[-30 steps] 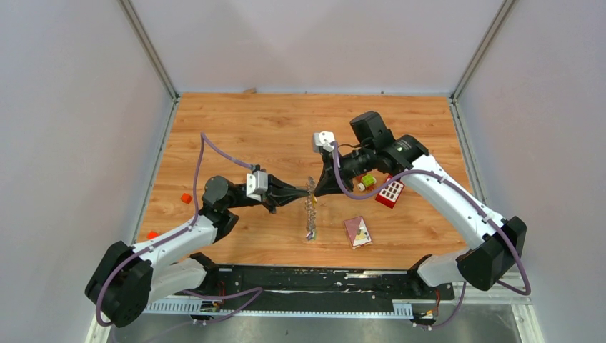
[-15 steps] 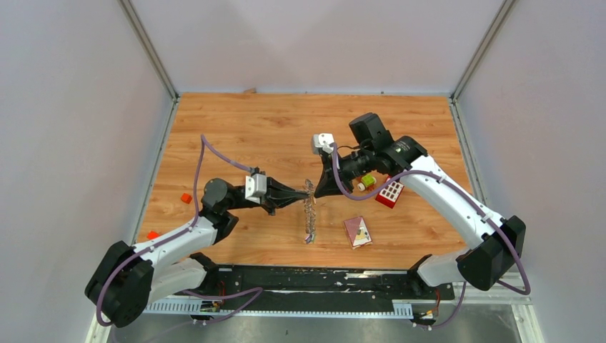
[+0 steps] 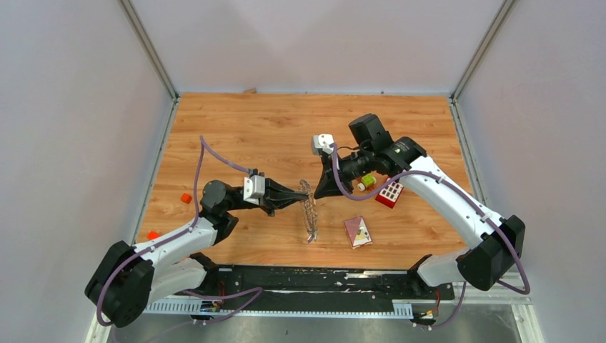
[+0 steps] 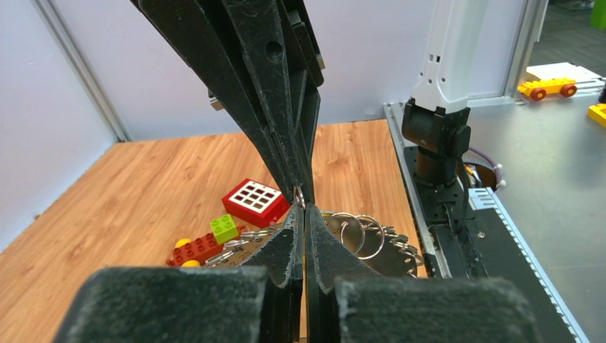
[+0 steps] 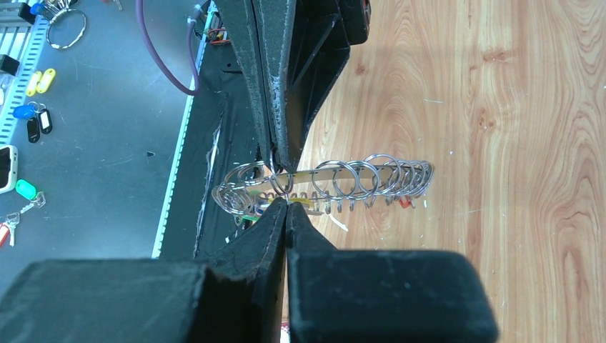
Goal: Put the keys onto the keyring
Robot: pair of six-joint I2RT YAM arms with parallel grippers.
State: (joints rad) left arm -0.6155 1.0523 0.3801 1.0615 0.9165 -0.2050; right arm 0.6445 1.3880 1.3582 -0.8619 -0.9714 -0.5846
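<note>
from above, the left gripper point(image 3: 305, 190) and right gripper point(image 3: 319, 192) meet tip to tip over the middle of the wooden table point(image 3: 243, 128). the keyring point(image 3: 310, 216) hangs below them and reads only as a thin edge-on strip. the left wrist view shows what that hides: both pairs of jaws are pressed together and meet at one small ring, with the red block point(image 4: 251, 201) on the boards behind. the right wrist view turns the bundle sideways (a row of wire loops) hanging from the left gripper's closed tips. whether the right gripper's closed tips pinch that small ring or only touch it is hard to tell.
</note>
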